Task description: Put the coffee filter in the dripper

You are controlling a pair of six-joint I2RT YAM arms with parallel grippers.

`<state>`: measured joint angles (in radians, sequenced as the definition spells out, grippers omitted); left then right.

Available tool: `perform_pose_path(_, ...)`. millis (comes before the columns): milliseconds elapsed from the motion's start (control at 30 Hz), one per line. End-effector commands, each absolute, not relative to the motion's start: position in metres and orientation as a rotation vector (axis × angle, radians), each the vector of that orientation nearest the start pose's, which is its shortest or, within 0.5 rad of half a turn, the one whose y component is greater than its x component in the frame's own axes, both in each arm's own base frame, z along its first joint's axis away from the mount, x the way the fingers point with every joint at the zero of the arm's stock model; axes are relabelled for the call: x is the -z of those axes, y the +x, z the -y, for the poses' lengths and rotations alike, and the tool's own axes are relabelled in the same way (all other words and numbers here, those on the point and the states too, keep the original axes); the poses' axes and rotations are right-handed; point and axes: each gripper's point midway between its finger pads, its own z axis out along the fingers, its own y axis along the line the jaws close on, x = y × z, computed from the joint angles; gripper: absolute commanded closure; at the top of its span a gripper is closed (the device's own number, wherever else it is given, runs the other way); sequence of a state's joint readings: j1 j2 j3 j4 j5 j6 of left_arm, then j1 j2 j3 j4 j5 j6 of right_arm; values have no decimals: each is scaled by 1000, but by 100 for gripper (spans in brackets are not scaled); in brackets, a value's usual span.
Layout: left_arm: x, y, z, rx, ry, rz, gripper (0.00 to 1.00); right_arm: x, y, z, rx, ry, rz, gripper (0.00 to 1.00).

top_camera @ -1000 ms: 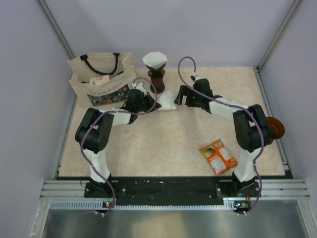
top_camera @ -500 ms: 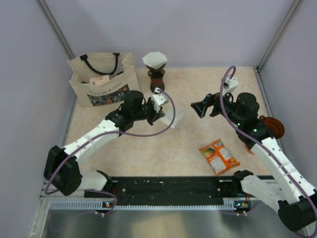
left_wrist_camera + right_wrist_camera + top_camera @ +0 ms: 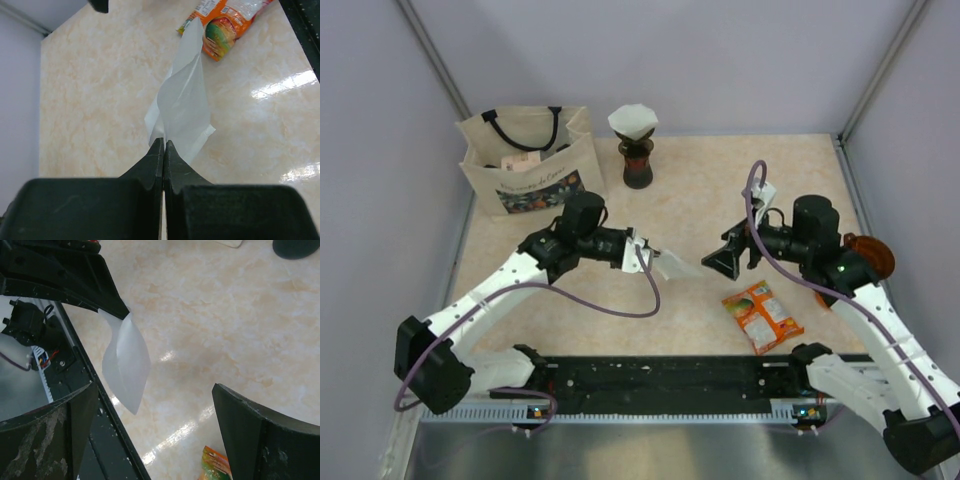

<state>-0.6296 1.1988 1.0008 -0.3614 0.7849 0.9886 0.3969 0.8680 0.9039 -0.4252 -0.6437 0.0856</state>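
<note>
One dripper (image 3: 638, 165) stands at the back of the table (image 3: 740, 175), topped by a white paper cone and just beside one tote bag (image 3: 530, 165). A second coffee filter (image 3: 677, 266) is pinched in the closed left gripper (image 3: 650, 257) mid-table, faced by the wide-open, empty right gripper (image 3: 722, 262). One orange snack packet (image 3: 761, 315) lies nearby.

Overhead camera looks down; both close wrist views share the coffee filter (image 3: 182, 100).

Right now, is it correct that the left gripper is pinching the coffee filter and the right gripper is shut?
Not quite: the right gripper is open, as the right wrist view shows. The left gripper does pinch the coffee filter.
</note>
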Motion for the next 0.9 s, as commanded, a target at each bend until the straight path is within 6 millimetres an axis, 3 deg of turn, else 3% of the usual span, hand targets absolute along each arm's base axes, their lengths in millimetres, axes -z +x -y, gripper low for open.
perform_pose_path(0, -243, 215, 303, 639, 1809, -845, 100, -278, 198, -218, -995, -860, -1782, 3)
perform_pose_path(167, -239, 214, 306, 654, 1834, -830, 100, -248, 205, -226, -971, -851, -1889, 5)
perform_pose_path(367, -237, 213, 308, 660, 1846, -837, 100, -232, 207, -231, -944, -876, -1941, 8)
perform_pose_path(667, -238, 208, 309, 677, 1859, -797, 100, -211, 214, -229, -905, -854, -2014, 12)
perform_pose_path(867, -237, 206, 309, 685, 1874, -797, 100, -209, 214, -233, -907, -876, -2012, 14)
